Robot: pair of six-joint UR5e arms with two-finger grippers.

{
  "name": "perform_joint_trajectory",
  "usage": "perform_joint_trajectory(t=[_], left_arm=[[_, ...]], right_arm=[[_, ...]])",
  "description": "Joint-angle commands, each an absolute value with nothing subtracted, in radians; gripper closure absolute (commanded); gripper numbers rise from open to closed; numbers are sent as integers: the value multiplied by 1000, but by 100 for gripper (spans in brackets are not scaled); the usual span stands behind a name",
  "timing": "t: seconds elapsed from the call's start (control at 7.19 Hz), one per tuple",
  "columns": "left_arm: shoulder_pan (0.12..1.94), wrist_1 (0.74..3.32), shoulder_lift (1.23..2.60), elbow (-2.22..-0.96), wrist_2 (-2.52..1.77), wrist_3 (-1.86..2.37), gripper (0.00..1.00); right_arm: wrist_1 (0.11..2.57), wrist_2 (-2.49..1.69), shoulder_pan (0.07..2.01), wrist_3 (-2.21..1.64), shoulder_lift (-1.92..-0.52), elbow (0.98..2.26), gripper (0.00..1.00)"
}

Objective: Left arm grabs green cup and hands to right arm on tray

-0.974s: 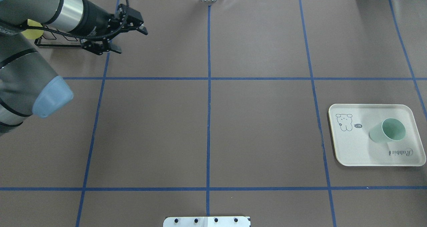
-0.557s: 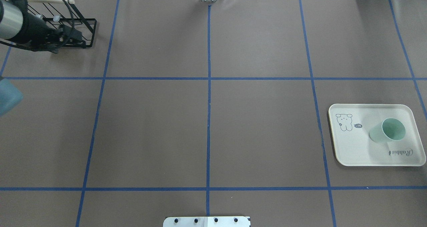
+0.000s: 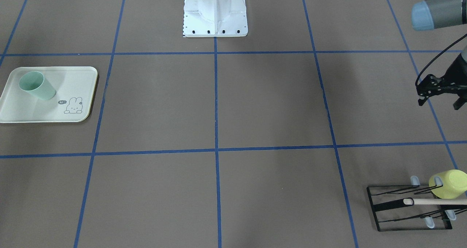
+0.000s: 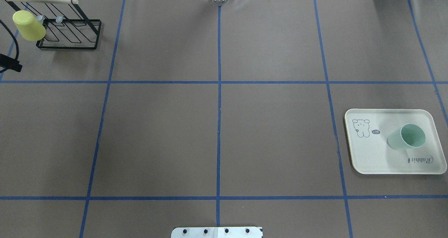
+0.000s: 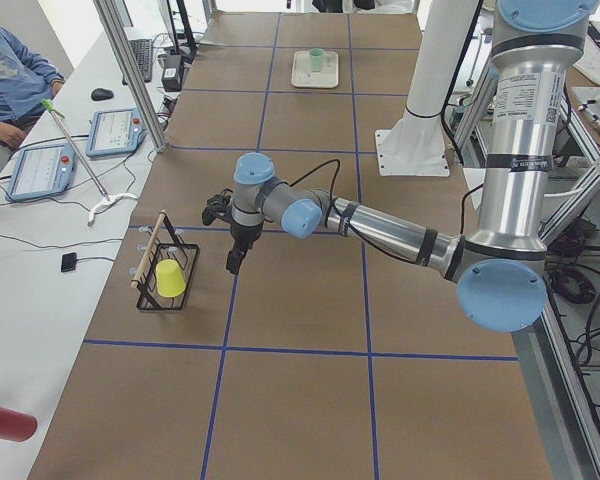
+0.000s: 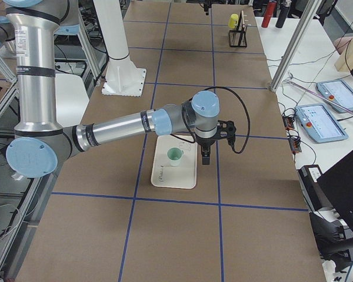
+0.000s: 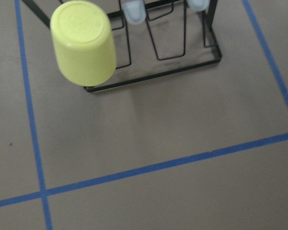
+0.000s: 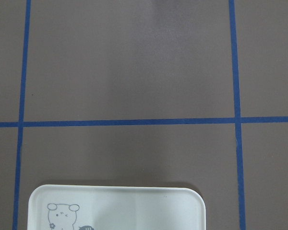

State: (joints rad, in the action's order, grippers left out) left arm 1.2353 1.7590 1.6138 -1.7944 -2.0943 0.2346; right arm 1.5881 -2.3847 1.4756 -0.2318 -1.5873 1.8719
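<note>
Cup first: the green cup (image 4: 407, 137) stands upright, mouth up, on the tray (image 4: 371, 154) at the lower right of the overhead view, nearer the tray's right end. Nothing touches it.

In the right side view the right arm (image 6: 117, 126) hangs its gripper (image 6: 205, 157) just beside the tray's right-hand edge. That is the only view of those fingers, and they are parted. The wrist camera catches only the tray's rim at the bottom of its frame.

At the right edge of the front view, the left gripper (image 3: 437, 103) hangs with its fingers spread and nothing between them. It is near the wire rack (image 4: 66, 48), which carries the yellow cup (image 4: 28, 25).

Delivery looks done, and what remains is probably the retreat. The right arm should rise clear before swinging, so no finger or cable brushes the light cup. The left arm (image 5: 380, 225) should keep its looped cable off the rack.

A second ago the left arm filled the upper left of the overhead view and hid the yellow cup. Now only a black sliver shows at that edge, and the rack is uncovered. Cup and tray have not shifted.
</note>
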Motion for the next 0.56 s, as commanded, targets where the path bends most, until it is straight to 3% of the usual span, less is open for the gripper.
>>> perform_joint_trajectory(t=[0.0,0.42], left_arm=[[1325,1593,1609,-1793,-2103,-12,0],[1432,1451,1605,-1793,-2241,-147,0]], right_arm=[[1609,-2379,1477,-158,-1578,1849,0],[1615,-2375,1470,-114,-1580,1835,0]])
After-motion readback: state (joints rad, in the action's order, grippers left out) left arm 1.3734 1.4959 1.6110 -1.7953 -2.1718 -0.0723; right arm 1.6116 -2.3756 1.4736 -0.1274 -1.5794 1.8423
